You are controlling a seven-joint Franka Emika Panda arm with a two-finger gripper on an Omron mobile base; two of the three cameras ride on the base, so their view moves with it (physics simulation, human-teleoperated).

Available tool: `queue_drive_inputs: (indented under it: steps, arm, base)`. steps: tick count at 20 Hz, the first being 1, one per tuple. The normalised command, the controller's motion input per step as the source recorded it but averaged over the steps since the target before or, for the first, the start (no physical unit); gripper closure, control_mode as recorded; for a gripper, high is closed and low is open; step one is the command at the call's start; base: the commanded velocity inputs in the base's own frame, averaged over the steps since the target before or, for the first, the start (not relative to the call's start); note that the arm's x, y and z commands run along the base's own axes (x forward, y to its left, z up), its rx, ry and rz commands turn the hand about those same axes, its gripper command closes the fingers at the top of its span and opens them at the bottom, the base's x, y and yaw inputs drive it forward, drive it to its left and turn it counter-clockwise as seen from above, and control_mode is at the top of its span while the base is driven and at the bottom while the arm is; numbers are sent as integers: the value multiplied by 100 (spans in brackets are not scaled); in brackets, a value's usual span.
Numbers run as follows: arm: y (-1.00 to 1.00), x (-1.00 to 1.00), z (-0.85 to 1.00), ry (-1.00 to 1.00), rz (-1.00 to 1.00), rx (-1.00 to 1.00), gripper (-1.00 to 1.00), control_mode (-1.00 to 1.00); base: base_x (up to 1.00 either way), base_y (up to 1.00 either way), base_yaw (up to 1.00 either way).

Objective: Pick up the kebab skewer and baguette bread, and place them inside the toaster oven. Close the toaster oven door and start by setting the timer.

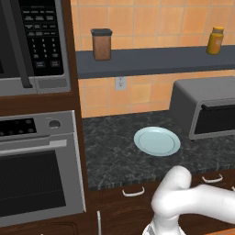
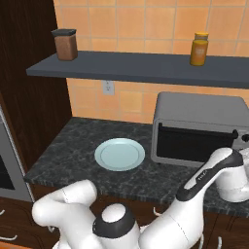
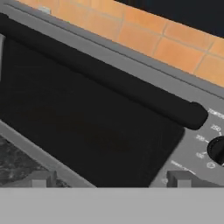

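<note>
The oven (image 2: 197, 129) sits on the table (image 2: 63, 155) at the far right, against the tiled wall, its door (image 2: 192, 142) apparently shut. In the hand view the door (image 3: 83, 127) is close in front of the tool (image 3: 109, 181), whose tips stand wide apart with nothing between them, so it is released.

The handle (image 3: 105, 81) is a dark round bar along the door's top edge. It looks stiff and smooth, and probably somewhat slippery, so a grip across its middle seems the safest hold; the door should swing down on a low hinge rather than lift. The glass is likely fragile to a hard knock. A dark knob (image 3: 217, 149) sits just right of the door, small and stiff, best pinched across its width to turn; it is cut off by the edge, and the markings around it are readable temperature numbers.

A pale plate (image 2: 119, 154) lies bare on the table left of the oven, close beside it. The dark glass hides the oven's inside, so I cannot tell whether the skewer or baguette lie within.
</note>
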Motion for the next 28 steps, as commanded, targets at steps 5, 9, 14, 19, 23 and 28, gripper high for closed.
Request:
queue_drive_inputs:
  steps: [5,9,14,19,23,28]
  arm:
    - [-44,-8,0,-14,33,-51,-100,-100]
    - [-39,-3,0,-19,7,-65,-100,-100]
    - [-8,6,-4,-28,10,-66,-100,-100]
    - [12,13,-34,-34,12,-64,-100,-100]
    - [34,30,-34,-33,2,-59,-100,-100]
    - [18,53,-10,-25,0,-56,-100,-100]
  base:
    - [0,0,0]
    - [0,0,0]
    - [0,0,0]
    - [0,0,0]
    - [0,0,0]
    - [0,0,0]
